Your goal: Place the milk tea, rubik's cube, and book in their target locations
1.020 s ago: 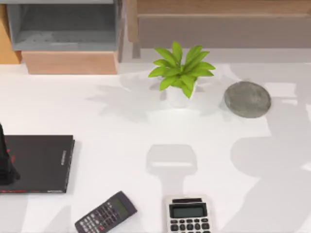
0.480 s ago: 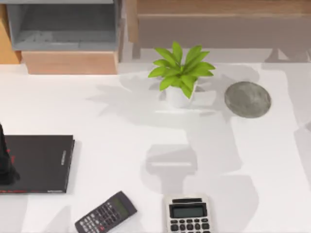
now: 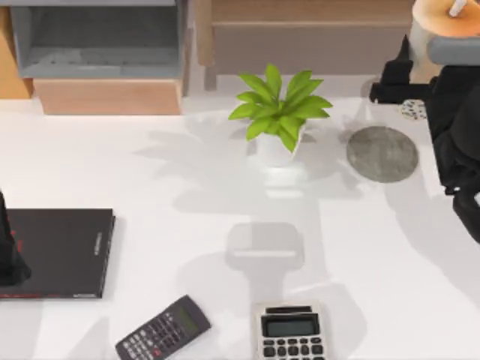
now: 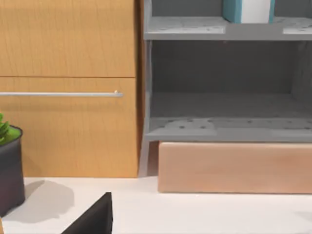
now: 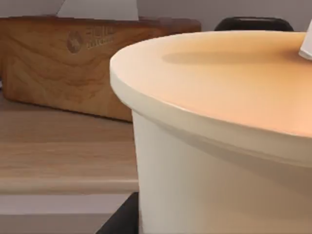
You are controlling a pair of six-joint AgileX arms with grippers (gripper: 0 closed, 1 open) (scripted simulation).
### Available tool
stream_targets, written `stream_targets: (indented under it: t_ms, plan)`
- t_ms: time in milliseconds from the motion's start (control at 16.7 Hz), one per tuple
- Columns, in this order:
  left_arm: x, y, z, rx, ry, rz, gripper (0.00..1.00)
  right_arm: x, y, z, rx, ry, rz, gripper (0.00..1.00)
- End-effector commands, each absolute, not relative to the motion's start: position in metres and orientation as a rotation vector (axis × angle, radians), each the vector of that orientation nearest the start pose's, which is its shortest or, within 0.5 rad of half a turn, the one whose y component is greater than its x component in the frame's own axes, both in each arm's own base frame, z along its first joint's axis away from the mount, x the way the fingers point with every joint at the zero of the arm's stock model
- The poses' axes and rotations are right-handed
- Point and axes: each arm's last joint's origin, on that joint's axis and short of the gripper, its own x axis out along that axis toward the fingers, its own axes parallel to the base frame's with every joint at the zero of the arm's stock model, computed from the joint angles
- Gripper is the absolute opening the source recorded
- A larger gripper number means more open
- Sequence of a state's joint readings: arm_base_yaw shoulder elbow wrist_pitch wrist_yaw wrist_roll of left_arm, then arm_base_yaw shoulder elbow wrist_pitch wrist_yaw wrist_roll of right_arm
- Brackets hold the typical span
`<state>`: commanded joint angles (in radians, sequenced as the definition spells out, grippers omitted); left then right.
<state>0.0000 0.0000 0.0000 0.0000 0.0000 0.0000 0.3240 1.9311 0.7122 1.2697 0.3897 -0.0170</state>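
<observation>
The milk tea [image 3: 442,22], a tall cup of peach-beige drink with a white straw, hangs above the table's far right. My right gripper [image 3: 421,75] is shut on it, just beyond the round grey coaster [image 3: 382,153]. Up close, the right wrist view has the cup's rim [image 5: 219,112] and the straw [image 5: 307,46]. The teal book [image 4: 246,9] with white page edges stands on the grey shelf's [image 4: 219,126] upper level. At the near left lies the flat black book [image 3: 56,251], and my parked left arm [image 3: 7,255] stands over its left edge. The rubik's cube is out of view.
A potted green plant [image 3: 279,112] stands mid-table, left of the coaster. Two calculators, one dark [image 3: 163,328] and one white [image 3: 291,331], lie at the front edge. A wooden cabinet [image 3: 315,37] and a grey shelf unit [image 3: 97,41] line the back.
My right arm has come into view at the far right, carrying the milk tea toward the coaster. Its shadow has shifted across the table. The left arm has stayed put.
</observation>
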Motion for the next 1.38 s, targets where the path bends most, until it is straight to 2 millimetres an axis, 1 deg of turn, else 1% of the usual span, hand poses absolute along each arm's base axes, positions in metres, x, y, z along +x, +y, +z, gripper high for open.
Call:
stream_targets:
  t_ms: [120,240,540,1080,1320,1380]
  plan:
    - [0.106,-0.001,0.16,0.0,0.0,0.0,1.0,0.335,0.119,0.13,-0.008,-0.024,-0.024,0.0]
    - [0.106,-0.001,0.16,0.0,0.0,0.0,1.0,0.333,0.125,0.124,-0.005,-0.011,-0.014,0.0]
    - [0.106,-0.001,0.16,0.0,0.0,0.0,1.0,0.334,0.125,0.125,-0.002,-0.014,-0.015,0.0]
    - [0.106,-0.001,0.16,0.0,0.0,0.0,1.0,0.333,0.126,0.095,-0.005,-0.011,-0.014,0.0]
    - [0.106,-0.001,0.16,0.0,0.0,0.0,1.0,0.333,0.126,0.094,-0.005,-0.011,-0.014,0.0]
    - [0.106,-0.001,0.16,0.0,0.0,0.0,1.0,0.333,0.126,0.094,-0.005,-0.011,-0.014,0.08]
